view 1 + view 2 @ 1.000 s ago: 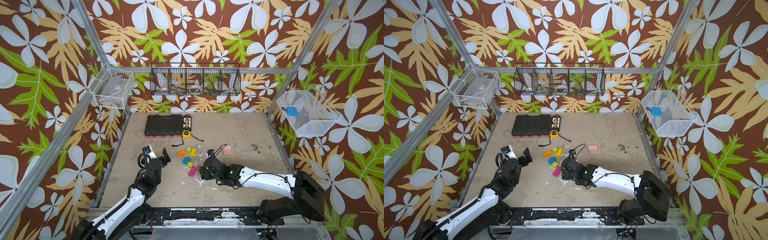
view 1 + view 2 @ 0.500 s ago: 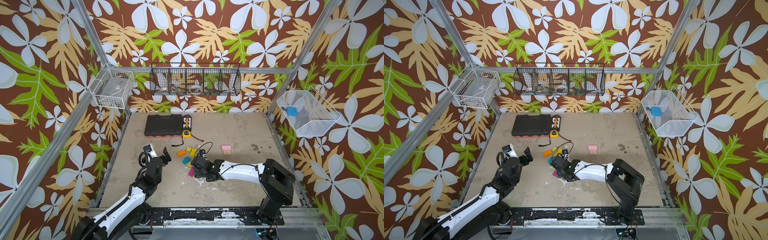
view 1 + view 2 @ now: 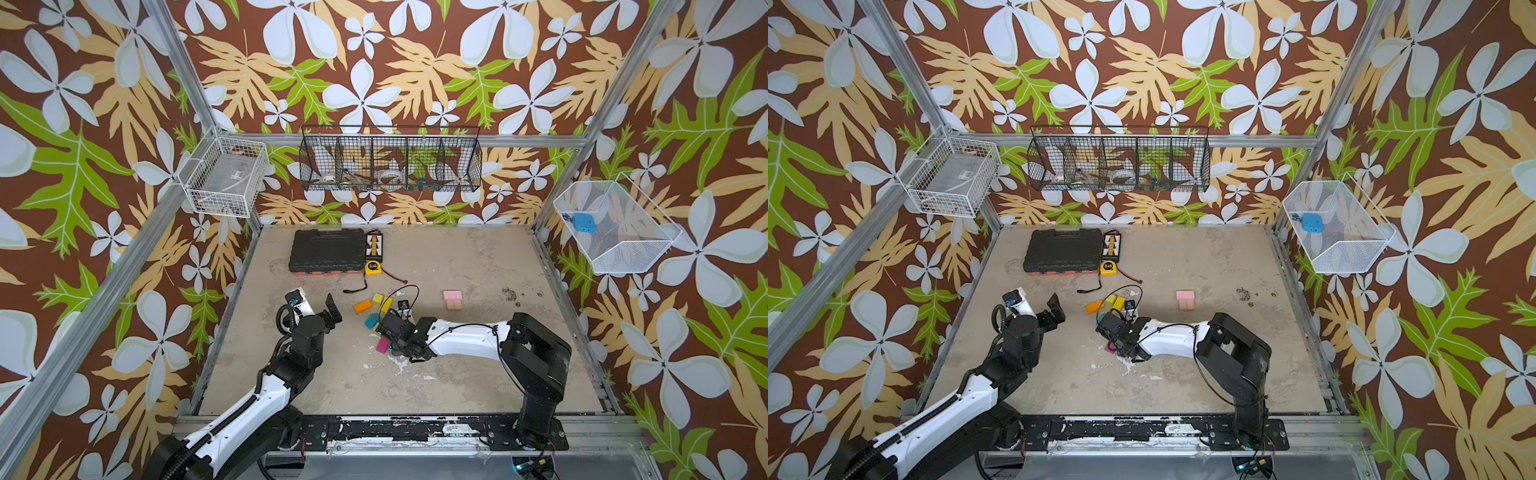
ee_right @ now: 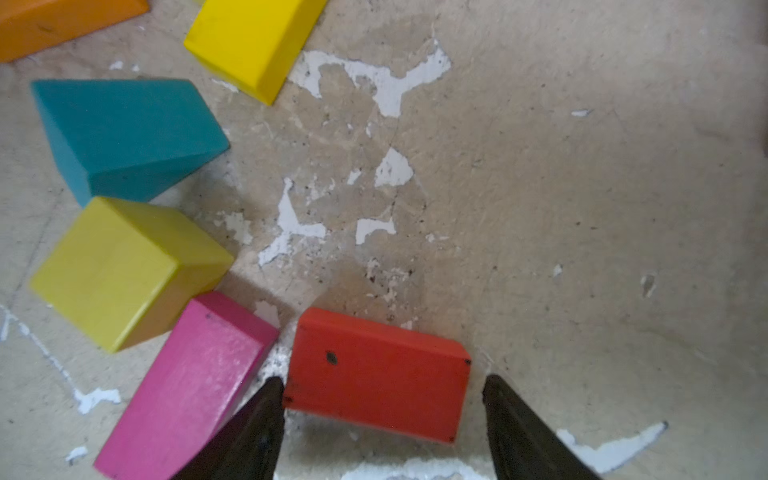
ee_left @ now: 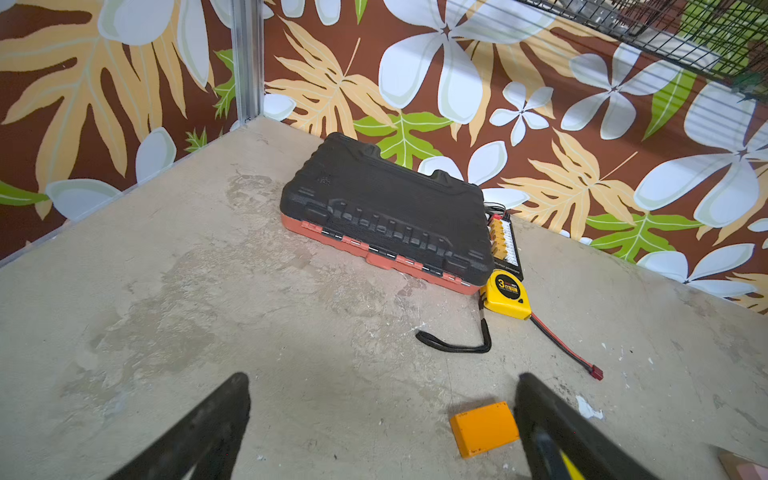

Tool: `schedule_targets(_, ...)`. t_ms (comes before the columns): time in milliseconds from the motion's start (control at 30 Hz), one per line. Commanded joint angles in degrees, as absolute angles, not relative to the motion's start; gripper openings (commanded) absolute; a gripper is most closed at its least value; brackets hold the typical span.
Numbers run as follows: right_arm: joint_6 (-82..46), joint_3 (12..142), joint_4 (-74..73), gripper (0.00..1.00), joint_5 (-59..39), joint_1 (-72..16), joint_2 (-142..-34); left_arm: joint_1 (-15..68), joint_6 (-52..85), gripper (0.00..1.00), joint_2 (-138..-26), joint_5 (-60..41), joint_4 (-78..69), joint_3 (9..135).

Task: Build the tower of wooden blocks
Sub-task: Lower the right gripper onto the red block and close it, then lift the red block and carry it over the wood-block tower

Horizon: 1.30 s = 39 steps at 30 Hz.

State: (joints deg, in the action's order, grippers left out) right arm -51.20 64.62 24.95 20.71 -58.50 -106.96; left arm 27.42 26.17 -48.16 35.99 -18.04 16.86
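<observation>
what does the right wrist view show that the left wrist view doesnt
Only right wrist: a red block between the fingers of the open right end effector, plus the magenta block and teal wedge. Only left wrist: the black case, tape measure and open left end effector. Both: the orange block and the table.

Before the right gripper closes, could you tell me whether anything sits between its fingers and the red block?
Nothing visible does: the red block lies between the open right gripper's fingers. The magenta block lies close beside one finger.
</observation>
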Motion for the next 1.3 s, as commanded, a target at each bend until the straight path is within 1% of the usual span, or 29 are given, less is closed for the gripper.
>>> schedule_targets(0, -52.12, 65.4, 26.63, 0.76, 22.76, -58.48, -108.08, 27.33, 25.84, 1.0, -48.08, 36.78, -19.6, 16.88)
schedule_targets(167, -51.86, 67.05, 26.83, 0.73, 21.72, -58.45, -109.87, 27.36, 25.84, 1.0, -47.99, 36.59, -19.69, 16.79)
schedule_targets(467, -51.61, 67.88, 26.8, 0.74, 21.62, -58.45, -110.58, 27.33, 25.84, 1.0, -47.98, 36.65, -19.78, 16.79)
schedule_targets(567, -51.52, 68.28, 27.06, 0.72, 21.78, -58.47, -111.08, 27.33, 25.84, 1.0, -47.98, 36.74, -19.78, 16.79)
schedule_targets(600, -51.51, 68.17, 27.07, 0.7, 21.81, -58.51, -111.09, 27.33, 25.84, 1.0, -47.96, 36.67, -19.78, 16.79)
schedule_targets(667, -51.5, 68.02, 26.9, 0.6, 21.71, -58.48, -111.05, 27.33, 25.84, 1.0, -48.08, 36.64, -19.85, 16.83)
schedule_targets(700, -51.5, 67.83, 26.99, 0.57, 21.69, -58.51, -110.94, 27.33, 25.84, 1.0, -48.08, 36.65, -19.86, 16.79)
schedule_targets(867, -50.91, 66.68, 26.73, 0.47, 21.45, -58.47, -109.33, 27.29, 25.84, 1.0, -48.25, 36.3, -19.86, 16.79)
schedule_targets(933, -49.91, 65.96, 26.2, 0.41, 21.7, -58.49, -107.97, 27.33, 25.84, 1.0, -48.12, 36.3, -19.86, 16.79)
schedule_targets(1067, -46.47, 64.66, 25.54, 0.38, 23.01, -57.81, -102.97, 27.33, 25.84, 1.0, -48.23, 36.39, -20.04, 16.81)
schedule_targets(1267, -42.24, 57.43, 22.72, 0.29, 22.27, -51.88, -91.62, 27.33, 25.73, 1.0, -48.25, 36.23, -20.04, 16.79)
